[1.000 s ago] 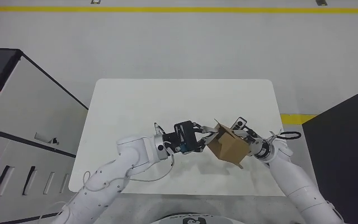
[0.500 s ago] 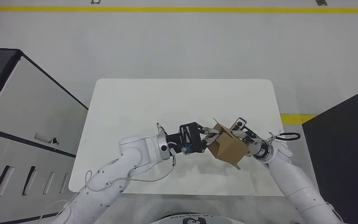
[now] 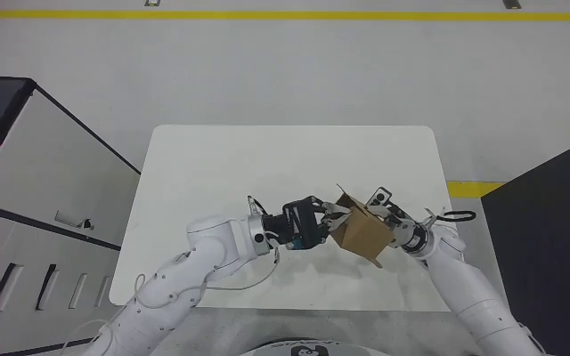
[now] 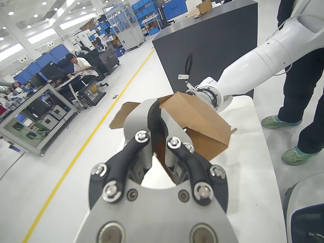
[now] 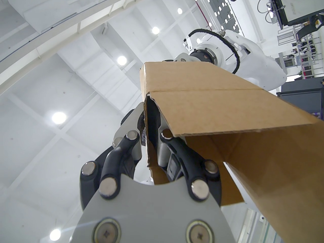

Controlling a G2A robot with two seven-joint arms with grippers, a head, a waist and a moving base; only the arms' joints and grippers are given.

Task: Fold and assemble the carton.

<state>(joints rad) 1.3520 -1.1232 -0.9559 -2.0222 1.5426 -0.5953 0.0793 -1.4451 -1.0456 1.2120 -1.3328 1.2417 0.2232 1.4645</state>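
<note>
A brown cardboard carton is held above the white table near its front right, tilted, with flaps sticking out. My left gripper is shut on one carton wall from the left; the left wrist view has the carton pinched edge-on between the left gripper fingers. On the opposite side my right gripper is shut on another wall of the carton, the cardboard edge running between the right gripper fingers.
A dark cabinet stands beside the table's right edge and a grey cabinet to the left. A person's legs are close to the table's right side. The table's back and left parts are bare.
The left gripper has hardly moved and the carton is about where it was between both grippers. Both grips hold.
</note>
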